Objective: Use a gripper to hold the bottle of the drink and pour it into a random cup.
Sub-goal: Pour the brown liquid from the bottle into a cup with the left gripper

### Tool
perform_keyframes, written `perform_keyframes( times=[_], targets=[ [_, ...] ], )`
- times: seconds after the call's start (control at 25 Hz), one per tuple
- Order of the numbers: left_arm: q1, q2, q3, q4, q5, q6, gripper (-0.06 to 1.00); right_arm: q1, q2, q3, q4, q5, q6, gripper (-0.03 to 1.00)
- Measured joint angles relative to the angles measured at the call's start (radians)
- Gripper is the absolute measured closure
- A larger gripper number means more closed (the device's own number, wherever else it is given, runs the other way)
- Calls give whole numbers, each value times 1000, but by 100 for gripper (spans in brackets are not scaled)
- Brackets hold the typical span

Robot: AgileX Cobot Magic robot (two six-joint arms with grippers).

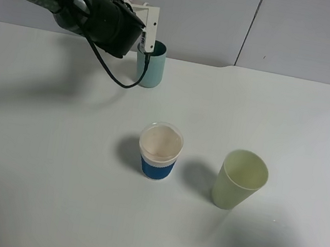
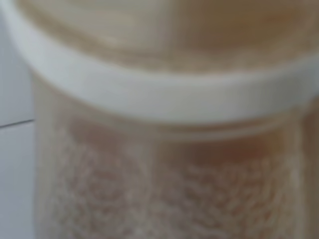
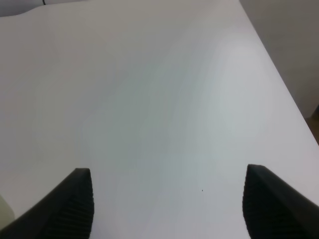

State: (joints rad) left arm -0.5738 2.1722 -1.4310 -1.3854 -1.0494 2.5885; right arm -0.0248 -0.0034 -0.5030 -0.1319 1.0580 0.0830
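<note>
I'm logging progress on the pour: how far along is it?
Done: the bottle is off the table, filling the left wrist view, apparently held by the left gripper. In hand: that gripper sits at the rim of the teal cup; brown drink shows in the bottle, no stream visible. Left: the pour itself, as far as can be seen. The right gripper hangs open over the table.

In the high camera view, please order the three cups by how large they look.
1. Pale yellow-green cup.
2. Blue-and-white cup, slightly smaller.
3. Teal cup, but it stands farther away and the left gripper partly covers it, so its true size is unsure.
</note>
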Motion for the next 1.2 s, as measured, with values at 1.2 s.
perform_keyframes(
  times=[1.2],
  targets=[
    [0, 0, 0, 9, 0, 1, 58, 0, 0, 0, 0, 0, 0, 33]
  ],
)
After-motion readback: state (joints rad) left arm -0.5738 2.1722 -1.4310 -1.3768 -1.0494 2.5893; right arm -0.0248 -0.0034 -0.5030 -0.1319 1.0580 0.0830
